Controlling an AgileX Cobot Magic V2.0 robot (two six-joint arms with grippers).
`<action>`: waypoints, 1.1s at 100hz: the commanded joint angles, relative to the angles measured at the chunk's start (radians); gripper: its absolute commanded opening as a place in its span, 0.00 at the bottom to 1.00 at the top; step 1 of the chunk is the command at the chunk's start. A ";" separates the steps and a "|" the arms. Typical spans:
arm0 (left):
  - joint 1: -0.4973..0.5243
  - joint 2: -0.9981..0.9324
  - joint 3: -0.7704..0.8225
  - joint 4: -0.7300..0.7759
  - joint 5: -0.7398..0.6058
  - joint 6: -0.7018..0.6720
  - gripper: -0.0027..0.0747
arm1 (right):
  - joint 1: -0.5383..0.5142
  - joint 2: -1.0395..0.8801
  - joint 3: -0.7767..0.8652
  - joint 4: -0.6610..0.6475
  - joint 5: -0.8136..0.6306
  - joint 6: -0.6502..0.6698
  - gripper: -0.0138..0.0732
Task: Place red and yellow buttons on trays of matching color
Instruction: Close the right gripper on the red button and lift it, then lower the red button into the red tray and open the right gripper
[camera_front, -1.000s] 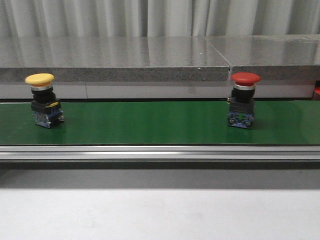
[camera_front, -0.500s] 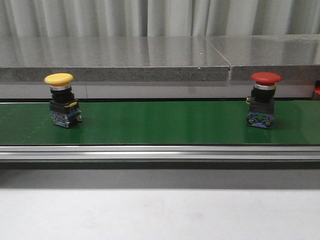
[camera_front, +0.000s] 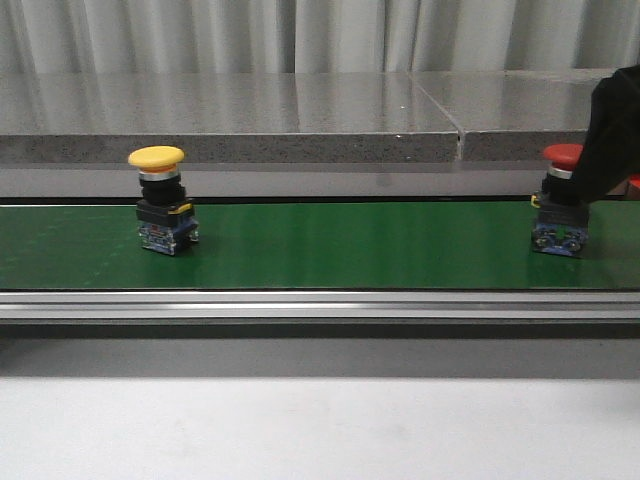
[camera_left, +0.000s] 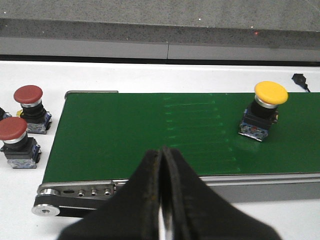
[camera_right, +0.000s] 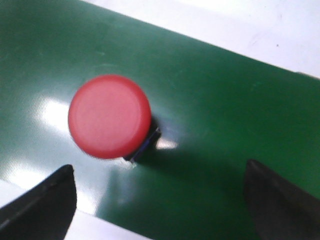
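Observation:
A yellow button (camera_front: 160, 200) stands upright on the green conveyor belt (camera_front: 350, 245), left of centre; the left wrist view shows it too (camera_left: 265, 112). A red button (camera_front: 558, 215) stands near the belt's right end, partly covered by my right arm (camera_front: 615, 125). In the right wrist view my right gripper (camera_right: 160, 207) is open above the belt, and the red button's cap (camera_right: 109, 116) lies just ahead of its fingers and off toward one (camera_right: 42, 202). My left gripper (camera_left: 163, 195) is shut and empty over the belt's near rail. The edge of a red tray is in view at the far right, beyond the belt.
Two more red buttons (camera_left: 29, 107) (camera_left: 15, 142) sit on the white table beside the belt's end roller. An aluminium rail (camera_front: 320, 305) runs along the belt's front. A grey stone ledge (camera_front: 300, 110) rises behind the belt. A black cable end (camera_left: 300, 79) lies beyond the belt.
Both buttons have travelled to the right along the belt. My right arm has come into the front view at the right edge and now covers part of the red button.

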 joint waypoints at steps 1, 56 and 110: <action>-0.008 0.002 -0.025 -0.009 -0.080 -0.001 0.01 | 0.001 0.013 -0.060 0.002 -0.050 -0.012 0.92; -0.008 0.002 -0.025 -0.009 -0.080 -0.001 0.01 | -0.004 0.120 -0.138 0.002 0.010 -0.012 0.41; -0.008 0.002 -0.025 -0.009 -0.080 -0.001 0.01 | -0.321 0.196 -0.514 -0.002 0.124 -0.011 0.37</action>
